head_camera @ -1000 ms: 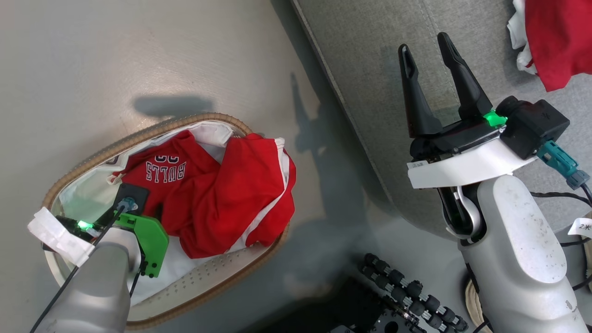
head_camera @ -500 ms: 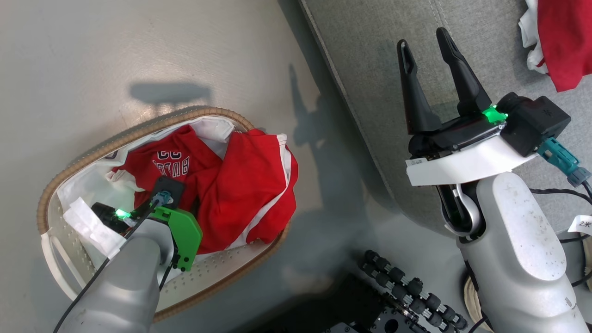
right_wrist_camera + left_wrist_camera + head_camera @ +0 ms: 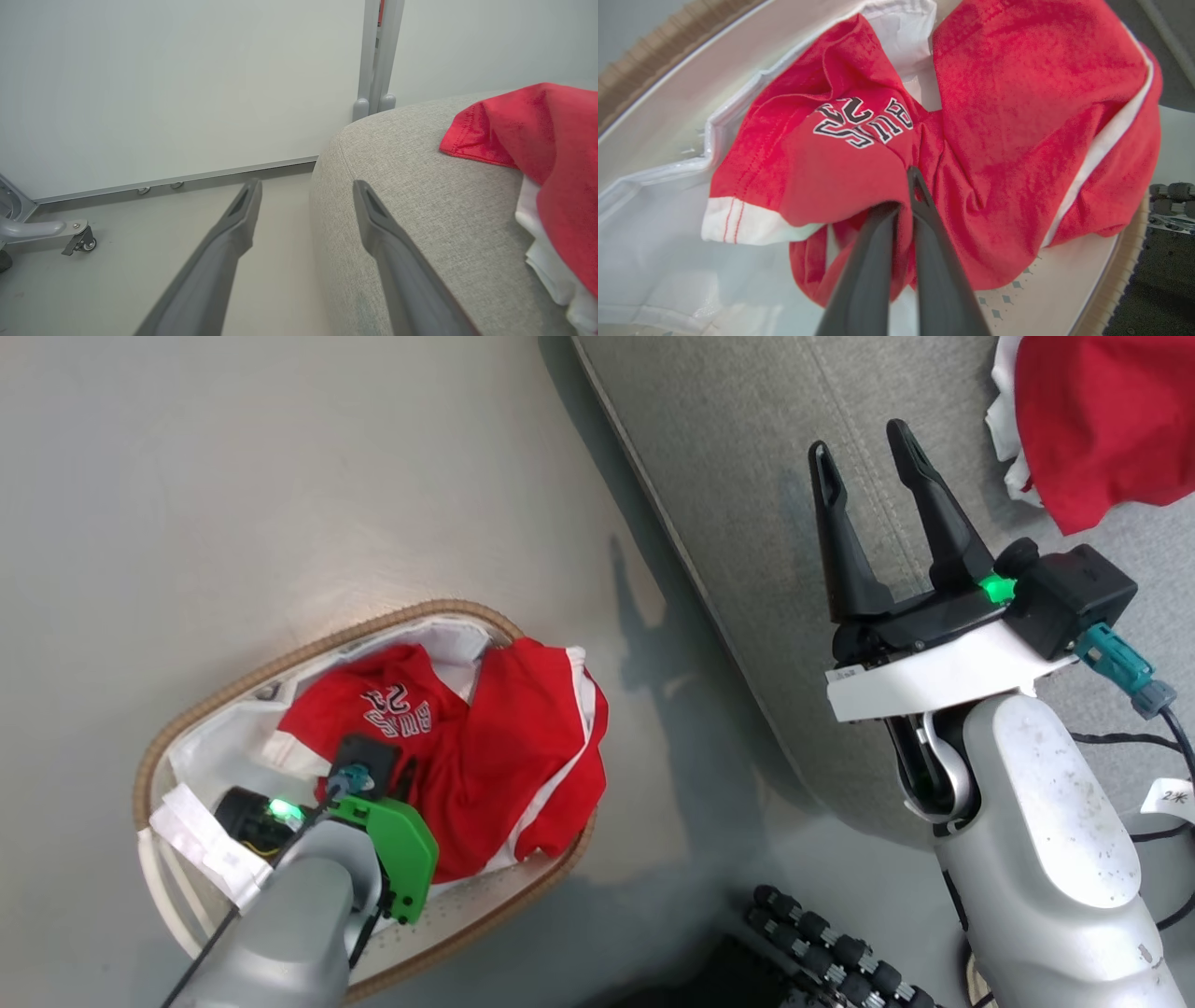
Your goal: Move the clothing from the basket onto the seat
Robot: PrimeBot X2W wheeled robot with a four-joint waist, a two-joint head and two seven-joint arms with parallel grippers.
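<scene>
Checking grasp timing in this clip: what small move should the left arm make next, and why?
Probably lift the left gripper straight up. Its jaws look shut on a fold of the bright red jersey with white BULLS lettering, which lies inside the oval white plastic basket with a tan woven rim; raising it should clear the rim before swinging toward the grey woven-fabric seat cushion.

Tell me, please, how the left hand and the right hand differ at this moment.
The left hand is shut on the clothing, while the right hand is open and empty. The left hand reaches down into the basket; the right hand hovers by the edge of the seat. Both have two long dark fingers.
</scene>
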